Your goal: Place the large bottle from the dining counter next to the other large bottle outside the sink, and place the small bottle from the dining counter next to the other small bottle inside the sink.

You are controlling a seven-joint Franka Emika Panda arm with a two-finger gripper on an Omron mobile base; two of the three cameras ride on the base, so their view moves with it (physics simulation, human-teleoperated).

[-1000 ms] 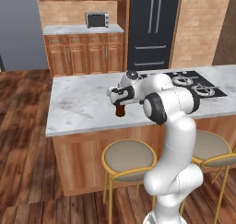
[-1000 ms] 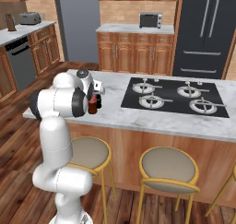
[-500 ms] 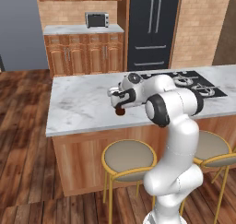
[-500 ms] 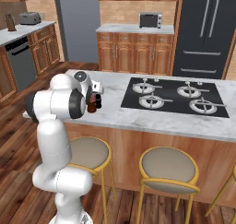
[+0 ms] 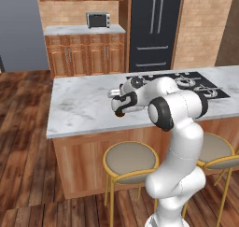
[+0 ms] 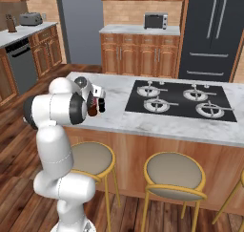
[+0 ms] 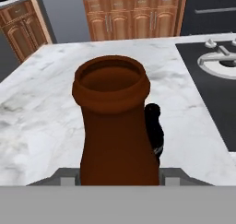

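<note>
The tool [image 5: 119, 104] is clamped around a brown bottle [image 7: 116, 126], whose wide open mouth rises close before the hand camera while its body sits between the fingers. From the base views the tool hangs low over the marble table [image 5: 79, 109], near its front edge, with the brown bottle's base [image 6: 92, 110] at or just above the top; I cannot tell which. A small black bottle [image 7: 154, 128] stands just behind the brown one. The black stove plate [image 6: 181, 100] lies well apart to the robot's right. Round stools [image 6: 175, 171] stand under the table's front edge.
</note>
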